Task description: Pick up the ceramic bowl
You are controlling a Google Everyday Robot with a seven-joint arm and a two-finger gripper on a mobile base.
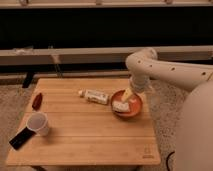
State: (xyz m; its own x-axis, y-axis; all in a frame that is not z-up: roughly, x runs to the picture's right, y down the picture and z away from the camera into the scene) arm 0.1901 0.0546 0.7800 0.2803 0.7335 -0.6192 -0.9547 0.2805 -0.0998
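- Far left, near the front-left corner of the tabletop (85, 137), I've got a dark flat thing (21, 137), looks like a phone or remote, lying at an angle with one end poking past the edge.
- Just beside it on its right is a white cup (39, 123), upright, touching or nearly touching that dark thing.
- Behind the cup, near the left edge, there's a small red object (37, 101) lying flat. Can't make out what it is.
- Around the middle, toward the back, a pale tube (95, 96) lies on its side, cap end pointing left.
- Right next to the tube is the bowl (136, 107), orange-red, sitting flat on the right side of the tabletop, well apart from the cup.
- My end effector (122, 104) is above the bowl, over its right half. Honestly can't tell how far open it is or whether it has a grip on anything.
- The white arm (150, 67) curves in from the right and drops straight down toward the bowl.
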